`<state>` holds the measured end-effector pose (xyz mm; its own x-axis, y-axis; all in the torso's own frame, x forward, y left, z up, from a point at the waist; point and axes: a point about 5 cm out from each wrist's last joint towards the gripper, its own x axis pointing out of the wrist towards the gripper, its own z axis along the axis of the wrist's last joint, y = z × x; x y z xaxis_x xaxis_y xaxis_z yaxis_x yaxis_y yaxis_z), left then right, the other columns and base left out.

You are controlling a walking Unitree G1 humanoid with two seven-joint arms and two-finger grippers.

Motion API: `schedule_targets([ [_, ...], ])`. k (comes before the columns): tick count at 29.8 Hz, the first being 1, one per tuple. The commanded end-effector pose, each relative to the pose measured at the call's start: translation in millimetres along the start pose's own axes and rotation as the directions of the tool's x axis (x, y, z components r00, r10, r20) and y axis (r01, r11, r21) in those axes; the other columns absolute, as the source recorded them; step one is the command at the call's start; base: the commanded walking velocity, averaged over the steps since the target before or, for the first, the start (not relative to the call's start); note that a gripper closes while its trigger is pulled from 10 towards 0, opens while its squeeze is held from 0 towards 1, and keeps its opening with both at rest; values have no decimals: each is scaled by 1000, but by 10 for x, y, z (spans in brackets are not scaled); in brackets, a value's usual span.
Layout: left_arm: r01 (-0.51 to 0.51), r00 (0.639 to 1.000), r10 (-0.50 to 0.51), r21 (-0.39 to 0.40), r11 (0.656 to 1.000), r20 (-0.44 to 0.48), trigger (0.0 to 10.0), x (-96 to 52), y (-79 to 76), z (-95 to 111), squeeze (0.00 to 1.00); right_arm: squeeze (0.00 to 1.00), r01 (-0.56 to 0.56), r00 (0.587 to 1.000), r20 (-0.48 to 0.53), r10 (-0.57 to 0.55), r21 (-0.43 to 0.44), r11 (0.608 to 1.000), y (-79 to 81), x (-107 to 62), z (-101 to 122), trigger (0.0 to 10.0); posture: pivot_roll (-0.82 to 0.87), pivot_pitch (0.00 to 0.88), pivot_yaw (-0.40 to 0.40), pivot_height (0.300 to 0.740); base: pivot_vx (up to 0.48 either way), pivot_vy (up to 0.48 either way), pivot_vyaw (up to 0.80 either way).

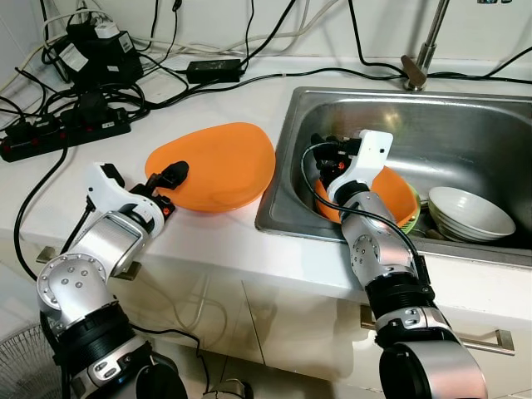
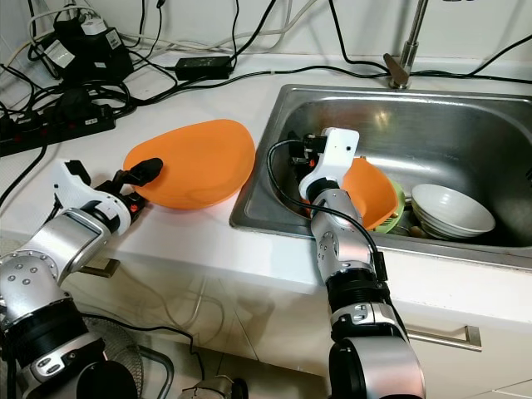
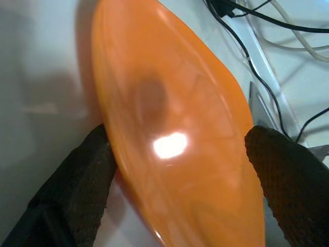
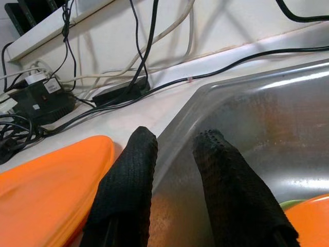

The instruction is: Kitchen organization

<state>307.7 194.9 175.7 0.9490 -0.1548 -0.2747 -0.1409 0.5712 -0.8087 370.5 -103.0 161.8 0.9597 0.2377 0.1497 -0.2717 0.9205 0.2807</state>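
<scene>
A large orange plate (image 1: 216, 165) lies on the white counter (image 1: 208, 237) just left of the steel sink (image 1: 490, 125). My left gripper (image 1: 171, 188) is at the plate's near left edge, open, one finger over the rim and one under it; the left wrist view has the plate (image 3: 175, 139) between the spread fingers (image 3: 82, 175). My right gripper (image 1: 321, 156) is above the sink by its left wall, its fingers (image 4: 128, 180) nearly together on nothing. Under its wrist an orange bowl (image 1: 395, 195) rests on a green dish (image 1: 413, 218), with stacked white bowls (image 1: 470, 212) to the right.
Power strips, adapters and tangled black cables (image 1: 75, 125) crowd the back left of the counter. A black power brick (image 1: 214, 68) lies behind the plate. The faucet (image 1: 420, 62) stands behind the sink. A cabinet handle (image 1: 478, 339) and a floor fan (image 1: 21, 366) are below.
</scene>
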Motion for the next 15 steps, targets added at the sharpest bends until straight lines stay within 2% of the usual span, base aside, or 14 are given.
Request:
schedule_targets([
  [1, -24, 999, 24, -19, 1000, -31, 10000, 37, 16, -33, 0, 0, -18, 1000, -2, 18, 7, 1000, 35, 6, 18, 10000, 204, 46, 120, 740, 0, 0, 0],
  [15, 6, 995, -11, -51, 999, -96, 10000, 217, -28, -191, 0, 0, -22, 1000, -3, 22, 5, 1000, 40, 2, 24, 10000, 186, 46, 113, 740, 0, 0, 0],
])
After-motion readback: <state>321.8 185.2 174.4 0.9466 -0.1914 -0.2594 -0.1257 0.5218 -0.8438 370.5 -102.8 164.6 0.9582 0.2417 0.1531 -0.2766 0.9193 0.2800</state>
